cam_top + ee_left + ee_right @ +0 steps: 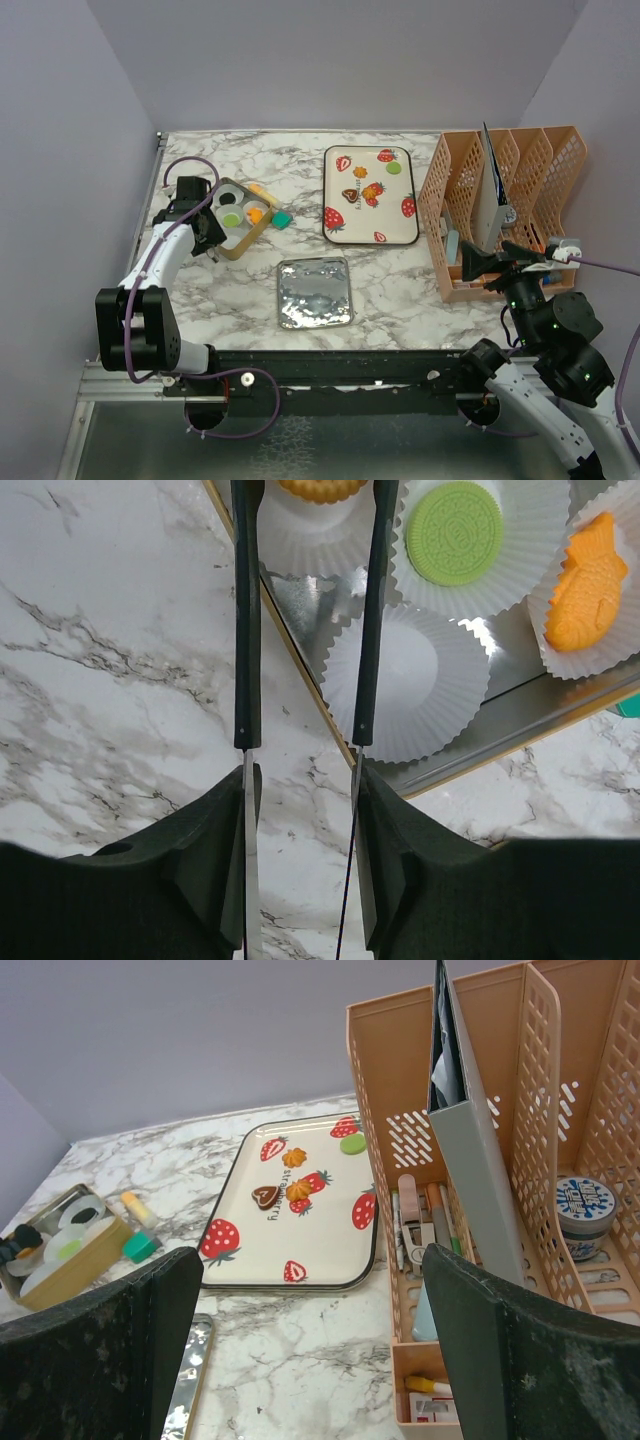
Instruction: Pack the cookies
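An open gold tin [238, 243] holds white paper cups with cookies: a green round one [455, 532], an orange fish [585, 580] and an orange one [320, 488] at the frame's top edge. More cookies lie on the strawberry tray [396, 228]: a brown heart [265, 1196], orange ones [298, 1188] and a green one [351, 1144]. My left gripper [305, 780] holds tweezers [245, 630]; their arms stand apart over the tin's edge with nothing between them and their tips are out of frame. My right gripper [310, 1290] hangs open and empty beside the organiser.
A silver lid [314, 291] lies at the front centre. A peach desk organiser [500, 200] with a grey folder and pens fills the right side. A teal piece [282, 218] and a yellow one [258, 189] lie just outside the tin. One paper cup [400, 680] is empty.
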`<act>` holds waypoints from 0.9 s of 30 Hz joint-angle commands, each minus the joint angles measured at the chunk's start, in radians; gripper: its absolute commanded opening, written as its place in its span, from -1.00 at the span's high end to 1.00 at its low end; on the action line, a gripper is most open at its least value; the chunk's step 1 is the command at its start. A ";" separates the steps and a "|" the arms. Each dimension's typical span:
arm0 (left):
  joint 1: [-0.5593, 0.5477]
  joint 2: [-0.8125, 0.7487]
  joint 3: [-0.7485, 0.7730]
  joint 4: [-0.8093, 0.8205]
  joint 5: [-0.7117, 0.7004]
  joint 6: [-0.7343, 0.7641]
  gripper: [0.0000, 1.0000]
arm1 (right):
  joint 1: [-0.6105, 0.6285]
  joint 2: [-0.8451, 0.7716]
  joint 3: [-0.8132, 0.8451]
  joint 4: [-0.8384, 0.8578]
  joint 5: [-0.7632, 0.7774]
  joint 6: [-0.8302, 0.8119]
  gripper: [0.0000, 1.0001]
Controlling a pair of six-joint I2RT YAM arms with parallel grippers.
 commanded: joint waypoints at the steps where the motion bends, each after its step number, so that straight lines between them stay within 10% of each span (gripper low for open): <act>1: 0.005 -0.011 0.022 0.025 -0.020 0.007 0.08 | 0.000 -0.013 -0.011 0.006 -0.013 -0.012 -1.00; 9: 0.005 -0.038 0.034 0.009 -0.035 0.016 -0.07 | 0.000 -0.010 -0.011 0.008 -0.016 -0.013 -1.00; 27: -0.062 -0.101 0.195 -0.094 0.122 0.098 0.30 | 0.000 -0.007 -0.010 0.011 -0.019 -0.013 -1.00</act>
